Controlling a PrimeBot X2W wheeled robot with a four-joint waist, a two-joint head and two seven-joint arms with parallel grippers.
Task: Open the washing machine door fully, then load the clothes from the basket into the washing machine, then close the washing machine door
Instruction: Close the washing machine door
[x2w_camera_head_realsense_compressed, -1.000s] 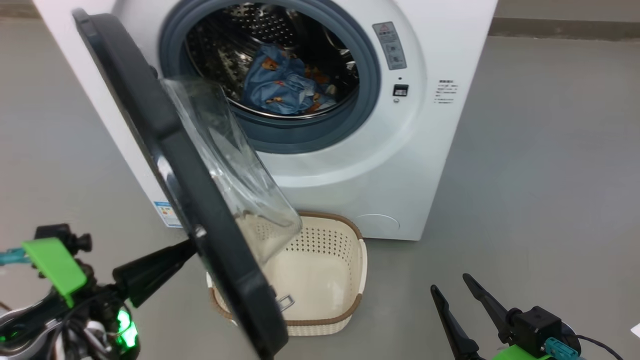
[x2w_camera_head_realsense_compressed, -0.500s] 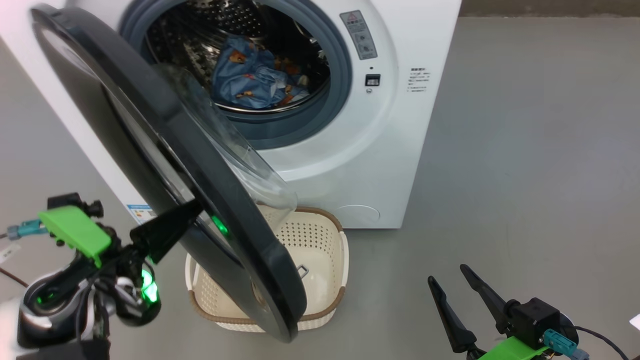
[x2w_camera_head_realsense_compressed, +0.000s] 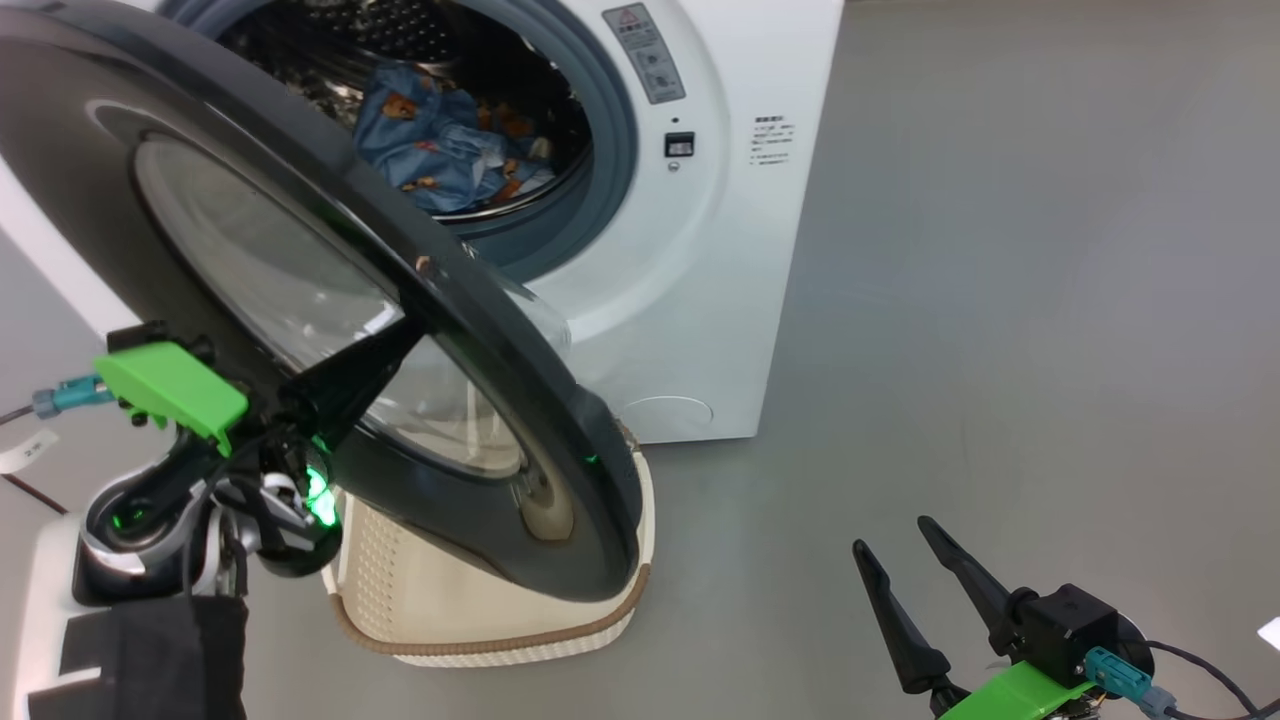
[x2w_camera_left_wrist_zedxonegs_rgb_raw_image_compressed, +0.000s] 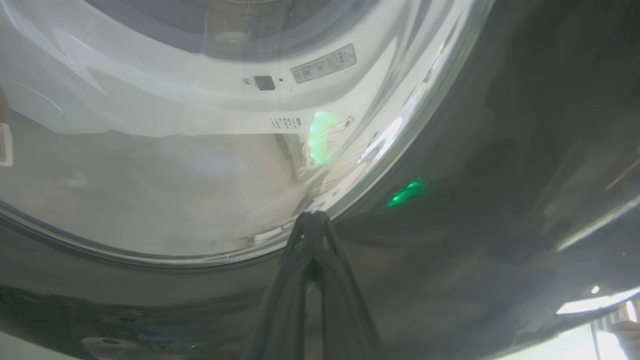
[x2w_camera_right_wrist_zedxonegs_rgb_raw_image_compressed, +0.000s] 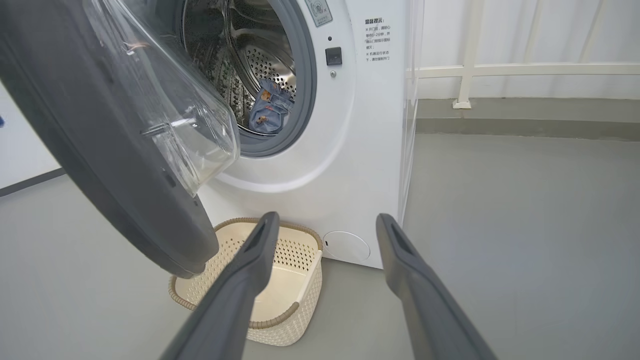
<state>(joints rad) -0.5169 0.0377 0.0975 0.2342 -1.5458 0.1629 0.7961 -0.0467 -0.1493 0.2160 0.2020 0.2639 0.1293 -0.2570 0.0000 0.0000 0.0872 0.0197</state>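
The left pincer (x2w_camera_head_realsense_compressed: 405, 330) has its two long dark fingers pressed together into one tapered point with nothing between them. In the left wrist view its tip (x2w_camera_left_wrist_zedxonegs_rgb_raw_image_compressed: 311, 217) lies against the outer face of the washing machine door (x2w_camera_head_realsense_compressed: 250, 250), just where the clear window (x2w_camera_left_wrist_zedxonegs_rgb_raw_image_compressed: 150, 190) meets the glossy black ring (x2w_camera_left_wrist_zedxonegs_rgb_raw_image_compressed: 500, 175). The door is a large round disc, partly swung out, and its glass bulges like a bowl on the far side.

Beyond that pincer stands the smooth white washing machine (x2w_camera_head_realsense_compressed: 720, 250), with a grey rubber seal (x2w_camera_head_realsense_compressed: 610, 140) and a perforated steel drum (x2w_camera_right_wrist_zedxonegs_rgb_raw_image_compressed: 250, 65). The clothes (x2w_camera_head_realsense_compressed: 430, 140), crumpled light blue fabric with orange bear prints, lie inside the drum.

The right pincer (x2w_camera_head_realsense_compressed: 893, 535) is spread wide and empty above the grey floor (x2w_camera_head_realsense_compressed: 1000, 300). Ahead and to its left, under the door's lower edge, sits the basket (x2w_camera_head_realsense_compressed: 520, 637), cream perforated plastic with a brown woven-look rim.
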